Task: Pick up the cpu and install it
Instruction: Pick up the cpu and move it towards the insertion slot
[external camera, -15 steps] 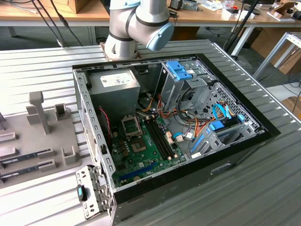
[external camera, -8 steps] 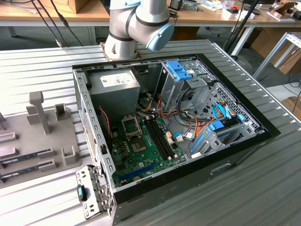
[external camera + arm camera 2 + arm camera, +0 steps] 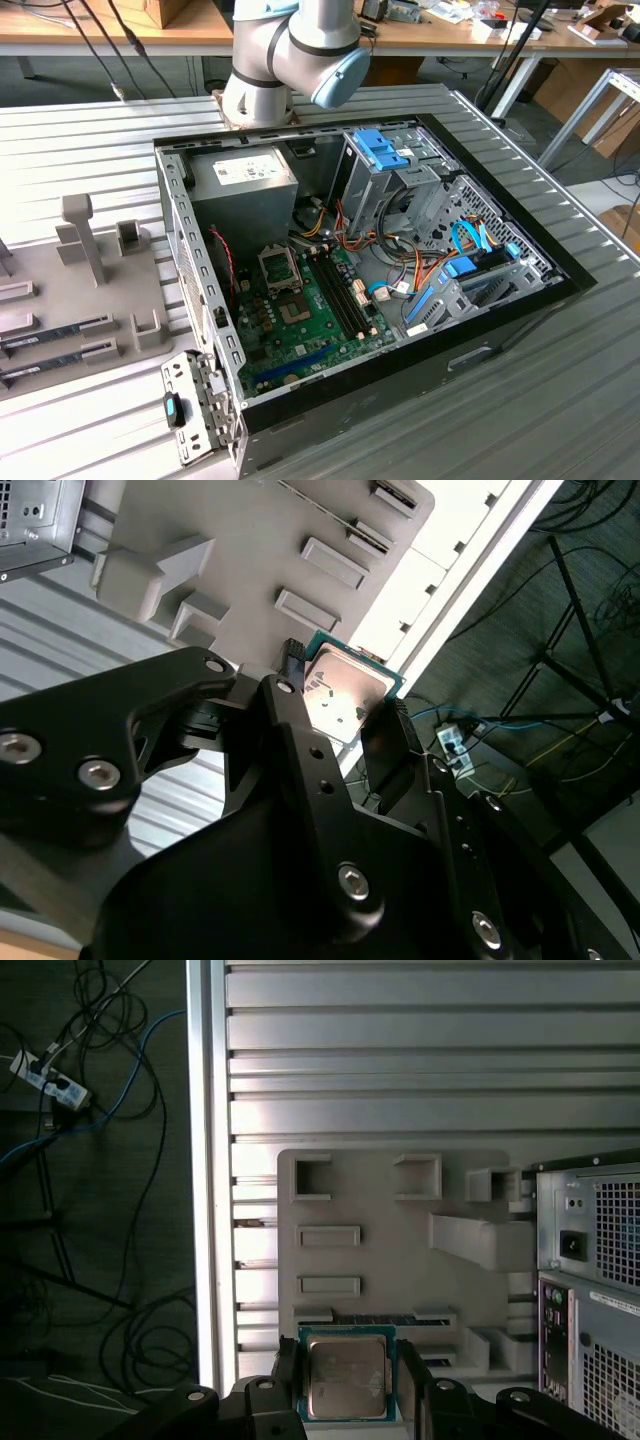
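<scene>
Pinching the cpu by two opposite edges in both wrist views, fingers pressing against it on each side, parted only by the chip's width. Holding it flat, silver top facing the wrist cameras, over the grey parts tray lying near one edge of the worktop, computer case sitting just beside the tray.

An open computer case lies on its side on a ribbed metal table. Inside the case, a grey power-supply box fills the far corner on the exterior view's left, a green motherboard covers the floor, and a drive cage with a blue latch stands toward the far right. Just beside the case, on the exterior view's left, a grey fixture tray holds long dark memory sticks. Wooden desks stand behind the case.
</scene>
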Action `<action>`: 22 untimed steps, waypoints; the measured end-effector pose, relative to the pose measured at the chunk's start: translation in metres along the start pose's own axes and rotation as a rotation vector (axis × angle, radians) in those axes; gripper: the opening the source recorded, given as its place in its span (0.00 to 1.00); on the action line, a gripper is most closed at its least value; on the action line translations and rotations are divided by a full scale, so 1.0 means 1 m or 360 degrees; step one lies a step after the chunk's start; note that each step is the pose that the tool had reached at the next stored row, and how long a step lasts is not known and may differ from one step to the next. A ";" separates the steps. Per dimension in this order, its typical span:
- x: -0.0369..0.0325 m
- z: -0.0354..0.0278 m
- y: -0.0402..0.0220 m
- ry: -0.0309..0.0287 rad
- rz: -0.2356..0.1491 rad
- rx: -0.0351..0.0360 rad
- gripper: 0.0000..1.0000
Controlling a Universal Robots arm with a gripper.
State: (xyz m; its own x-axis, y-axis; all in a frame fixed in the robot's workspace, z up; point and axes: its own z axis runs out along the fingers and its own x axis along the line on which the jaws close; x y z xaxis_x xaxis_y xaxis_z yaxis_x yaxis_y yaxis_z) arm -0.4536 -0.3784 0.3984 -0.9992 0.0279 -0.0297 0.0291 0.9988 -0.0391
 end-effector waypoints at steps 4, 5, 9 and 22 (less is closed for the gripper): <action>0.0000 -0.0020 -0.0001 -0.00001 0.0000 -0.0001 0.47; -0.0001 -0.0023 -0.0001 0.00001 0.0000 -0.0001 0.47; -0.0001 -0.0026 -0.0001 0.00002 0.0000 -0.0001 0.47; -0.0093 -0.0023 0.0001 0.00001 0.0000 -0.0001 0.47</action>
State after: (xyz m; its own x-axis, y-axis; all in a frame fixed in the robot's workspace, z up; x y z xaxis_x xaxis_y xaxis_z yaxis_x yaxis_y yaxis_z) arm -0.4444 -0.3784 0.4010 -0.9992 0.0279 -0.0296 0.0290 0.9988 -0.0383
